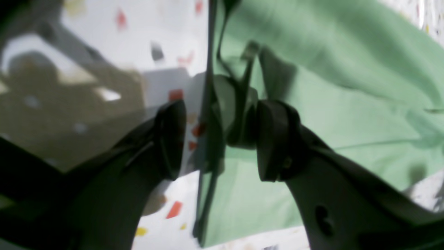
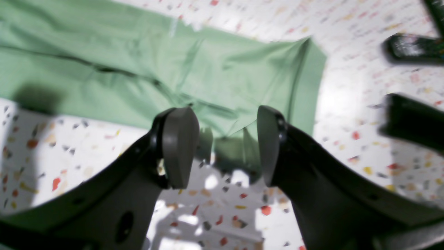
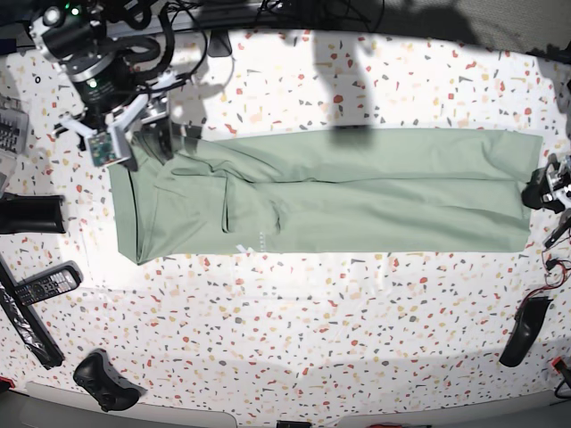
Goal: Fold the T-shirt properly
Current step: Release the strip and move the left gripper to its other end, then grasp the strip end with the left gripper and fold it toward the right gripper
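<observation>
- Cloth first: the T-shirt (image 3: 330, 192) lies folded into a long band across the middle of the speckled table (image 3: 294, 339), running nearly from one side of the base view to the other, with a small white tag (image 3: 241, 247) showing at its lower edge.
- Right gripper (image 2: 225, 146) hangs over the shirt's end at the left of the base view; its jaws stand apart with nothing between them, only the cloth's corner and bare table showing through the gap.
- Left gripper (image 1: 220, 139) is at the shirt's far end, at the right edge of the base view. Its jaws are parted, and a raised fold of the hem stands between them; the picture is blurred, so whether either pad actually touches the cloth cannot be told, though no pinch is visible.
- Around the right-hand arm's end: a black remote control (image 3: 37, 285) and a dark flat strip (image 3: 27, 325) lie on the table near the shirt's corner, with a black block (image 3: 31, 214) just above them.
- A game controller (image 3: 105, 382) sits at the bottom of the base view, well apart from the shirt.
- A dark curved object (image 3: 522, 332) lies below the left arm's end, clear of the cloth.
- Cables (image 3: 192, 18) bunch along the table's top edge behind the right arm.
</observation>
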`<move>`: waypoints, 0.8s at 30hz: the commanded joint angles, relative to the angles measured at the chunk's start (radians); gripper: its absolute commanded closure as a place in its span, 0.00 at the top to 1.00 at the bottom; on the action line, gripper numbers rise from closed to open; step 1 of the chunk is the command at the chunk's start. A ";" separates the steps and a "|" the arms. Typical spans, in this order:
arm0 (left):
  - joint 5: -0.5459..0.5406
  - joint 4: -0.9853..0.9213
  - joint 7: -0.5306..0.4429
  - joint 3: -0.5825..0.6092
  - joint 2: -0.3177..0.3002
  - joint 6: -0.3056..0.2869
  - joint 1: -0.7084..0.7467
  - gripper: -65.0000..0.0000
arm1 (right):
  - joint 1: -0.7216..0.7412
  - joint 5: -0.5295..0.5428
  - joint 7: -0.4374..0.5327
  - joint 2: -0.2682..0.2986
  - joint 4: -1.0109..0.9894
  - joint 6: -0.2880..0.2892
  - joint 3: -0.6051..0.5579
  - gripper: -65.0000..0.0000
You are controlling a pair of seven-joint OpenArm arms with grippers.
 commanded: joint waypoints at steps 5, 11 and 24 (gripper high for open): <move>-0.071 0.006 0.034 -0.008 0.009 -0.035 -0.022 0.51 | -0.001 0.011 0.011 0.005 0.039 0.000 0.026 0.45; 0.008 0.006 0.042 -0.008 0.050 -0.035 -0.017 0.52 | 0.000 0.011 0.004 0.005 0.039 0.000 0.026 0.45; 0.012 0.006 0.051 -0.008 0.049 -0.035 -0.018 0.00 | 0.000 0.012 0.004 0.005 0.039 0.000 0.026 0.45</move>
